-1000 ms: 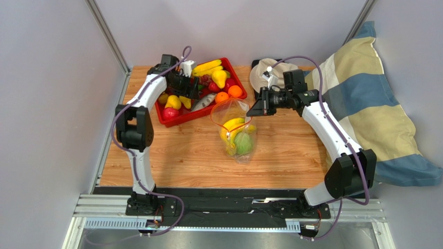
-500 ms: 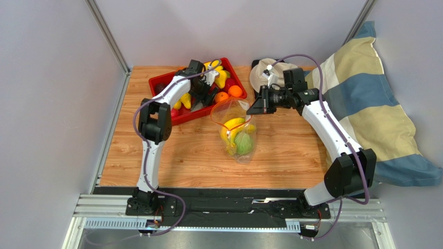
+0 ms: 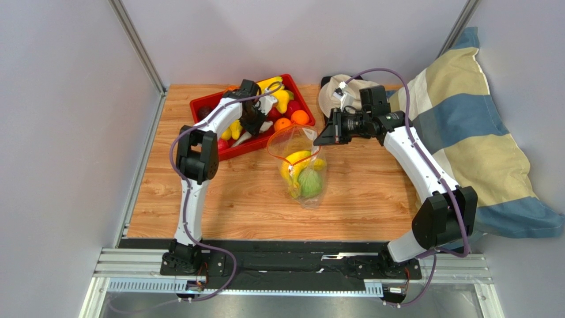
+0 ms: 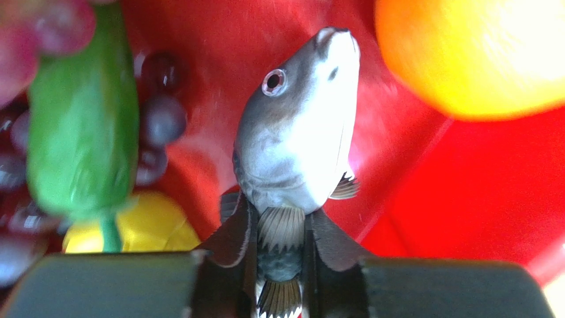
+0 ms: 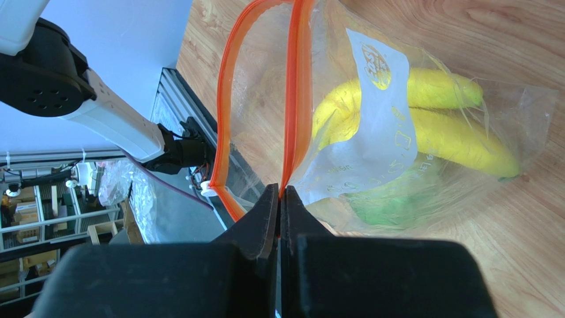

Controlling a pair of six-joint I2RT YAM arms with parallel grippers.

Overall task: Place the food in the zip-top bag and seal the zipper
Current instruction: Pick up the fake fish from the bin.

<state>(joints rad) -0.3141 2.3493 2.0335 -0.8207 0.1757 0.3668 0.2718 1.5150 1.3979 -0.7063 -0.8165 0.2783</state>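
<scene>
– The left tool [image 4: 280, 244], what has it got?
– It is narrowed onto the tail end of the grey fish [image 4: 298, 146], one finger on each side just behind the fins. The head points away from the wrist, over the floor of the red tray [image 4: 464, 199].
– Is the fish clear of the tray?
– No, it is still down in it. An orange [image 4: 477, 53] sits off to one side of its head, and a green vegetable [image 4: 79, 146] with dark grapes [image 4: 162, 119] lies on the other.
– And the right tool [image 5: 279, 199]?
– Pinched tight on the zipper [image 5: 298, 99] of the zip-top bag [image 5: 424, 99], gripping one side of the mouth. The two orange-red strips stand apart in a loop, so the mouth gapes. The white slider tab [image 5: 209, 189] sits at one end of the loop.
– Where is the bag?
– On the wooden worktop [image 3: 219, 199], just beside the tray's near right corner. Its mouth is held up toward the tray and its lower part rests on the wood.
– Anything inside?
– Yellow bananas [image 5: 451, 139] and a green ball [image 5: 391, 205] below them, behind the white label patch [image 5: 381, 132].
– What else is nearby?
– A blue and cream striped pillow [image 3: 464, 132] lies along the right edge.
</scene>
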